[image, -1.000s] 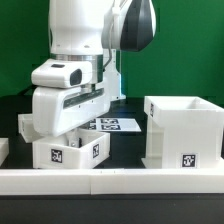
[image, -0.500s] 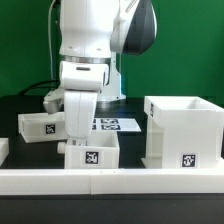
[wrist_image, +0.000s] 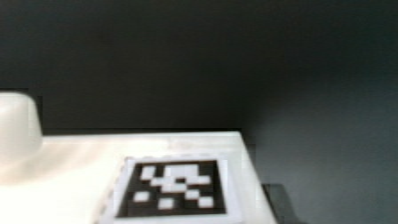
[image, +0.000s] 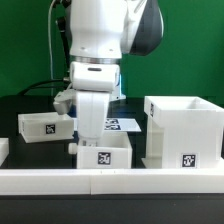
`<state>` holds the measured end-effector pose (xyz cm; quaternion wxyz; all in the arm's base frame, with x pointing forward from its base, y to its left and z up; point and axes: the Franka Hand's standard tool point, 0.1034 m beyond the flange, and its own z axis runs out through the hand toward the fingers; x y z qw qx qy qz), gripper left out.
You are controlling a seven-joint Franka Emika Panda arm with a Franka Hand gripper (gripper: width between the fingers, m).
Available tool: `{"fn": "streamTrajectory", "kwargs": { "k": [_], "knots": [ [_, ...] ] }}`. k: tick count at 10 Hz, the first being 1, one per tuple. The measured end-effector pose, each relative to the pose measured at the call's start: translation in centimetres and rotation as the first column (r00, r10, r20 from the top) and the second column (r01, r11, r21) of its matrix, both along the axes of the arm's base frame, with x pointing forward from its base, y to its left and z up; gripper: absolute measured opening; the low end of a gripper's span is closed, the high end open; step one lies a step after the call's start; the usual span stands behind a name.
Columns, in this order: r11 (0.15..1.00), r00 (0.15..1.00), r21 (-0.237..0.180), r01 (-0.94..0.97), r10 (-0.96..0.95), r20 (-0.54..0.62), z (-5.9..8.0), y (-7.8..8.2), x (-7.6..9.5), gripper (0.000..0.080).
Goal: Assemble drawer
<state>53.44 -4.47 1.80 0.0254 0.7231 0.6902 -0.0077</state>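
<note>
**Drawer assembly, mid-task.** The drawer's parts stand apart on the table point(image: 20, 108). The tall shell point(image: 182, 128) is at the exterior view's right and the left tray point(image: 44, 127) at its left. The middle tray point(image: 103, 152) sits between them, just behind the long rail point(image: 110, 181). The arm reaches straight down to the middle tray, with the fingers point(image: 88, 136) at its rear wall, toward the exterior view's left. The wall and the arm's hand hide the tips, so it cannot be told whether they pinch the wall or stand spread. The wrist view shows a white face bearing a marker tag point(wrist_image: 178, 187), very near the camera. Judged by appearance, the tray is light, rigid, thin-walled plastic with smooth, probably slippery faces. A hold across one upright wall near its middle should suit; a corner grip might let it swing.
</note>
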Motion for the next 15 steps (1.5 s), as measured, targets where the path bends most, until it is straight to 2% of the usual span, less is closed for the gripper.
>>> {"fn": "streamTrajectory", "kwargs": {
  "k": [3,6,8,12,15],
  "knots": [
    [1.000,1.000,0.000,0.003,-0.003,-0.003,-0.1,-0.2,-0.1,0.0041],
    [1.000,0.998,0.004,-0.020,0.020,-0.065,-0.4,1.1,-0.5,0.0041],
    [1.000,0.997,0.007,-0.029,0.029,-0.068,-0.1,1.8,0.0,0.0041],
    [0.999,0.997,0.008,-0.031,0.031,-0.072,-0.3,1.6,0.0,0.0041],
    [0.999,0.996,0.011,-0.042,0.043,-0.078,-0.3,2.5,1.2,0.0041]
  ]
}}
